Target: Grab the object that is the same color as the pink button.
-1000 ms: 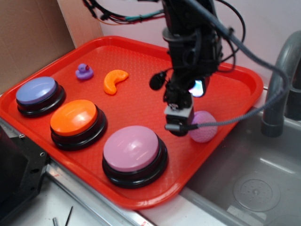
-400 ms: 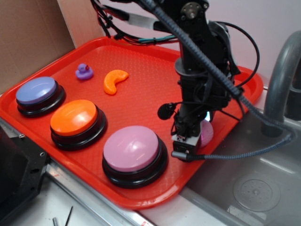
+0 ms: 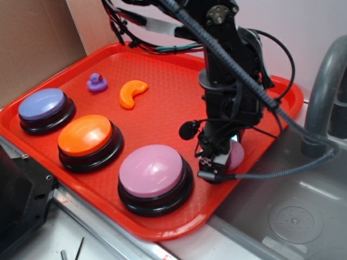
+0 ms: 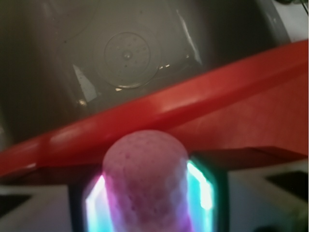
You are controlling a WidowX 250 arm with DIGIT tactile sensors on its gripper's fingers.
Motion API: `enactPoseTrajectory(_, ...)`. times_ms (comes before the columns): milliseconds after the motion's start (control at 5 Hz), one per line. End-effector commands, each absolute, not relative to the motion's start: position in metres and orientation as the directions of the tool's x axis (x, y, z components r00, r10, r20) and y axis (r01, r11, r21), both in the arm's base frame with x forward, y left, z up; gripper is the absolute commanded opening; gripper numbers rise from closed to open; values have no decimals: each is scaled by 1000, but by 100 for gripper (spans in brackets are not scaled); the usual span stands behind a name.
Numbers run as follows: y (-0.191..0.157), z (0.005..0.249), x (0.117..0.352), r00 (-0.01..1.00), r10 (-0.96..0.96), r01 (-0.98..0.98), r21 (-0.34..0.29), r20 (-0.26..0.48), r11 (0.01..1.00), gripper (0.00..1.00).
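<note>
Pink dimpled ball (image 4: 145, 186) squeezed between glowing pincer (image 4: 147, 198) pads, red tray (image 4: 203, 104) rim beyond

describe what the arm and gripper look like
The arm is black, draped with black cables and a grey braided hose; red and teal wires show near the top. The gripper is black with a pale block, and its pads glow teal and white.

Your exterior view is evenly and brightly lit from above, with soft, short shadows under the buttons and a darker one beneath the arm on the red tray (image 3: 162, 227). Glossy highlights sit on the pink button (image 3: 154, 170) dome and along the tray's rim; focus is fairly sharp throughout. Your wrist view is dimmer and soft all over: the pink ball (image 4: 145, 186) fills the near field blurred, flanked by glowing cyan-white light panels, and the sink (image 4: 128, 53) behind is murky.
</note>
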State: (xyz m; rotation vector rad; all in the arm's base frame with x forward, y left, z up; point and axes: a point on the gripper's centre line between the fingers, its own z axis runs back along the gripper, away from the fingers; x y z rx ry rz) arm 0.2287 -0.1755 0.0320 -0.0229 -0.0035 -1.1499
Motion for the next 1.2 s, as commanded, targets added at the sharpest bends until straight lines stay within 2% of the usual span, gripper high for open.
enactPoseTrajectory(0, -135, 113, 237, 718, -689, 687, 63, 95, 724, 0)
enactPoseTrajectory(200, -115, 134, 233, 866, -493, 486, 88, 82, 869, 0)
enactPoseTrajectory(400, -71, 161, 229, 965, -255, 256, -3, 62, 967, 0)
enactPoseTrajectory(600, -49, 171, 225, 998, -7, 9, -30, 65, 1000, 0)
enactPoseTrajectory(800, -38, 178, 218, 968, 241, -239, -35, 71, 970, 0)
enactPoseTrajectory(1000, -32, 178, 223, 956, 289, -287, -37, 60, 957, 0)
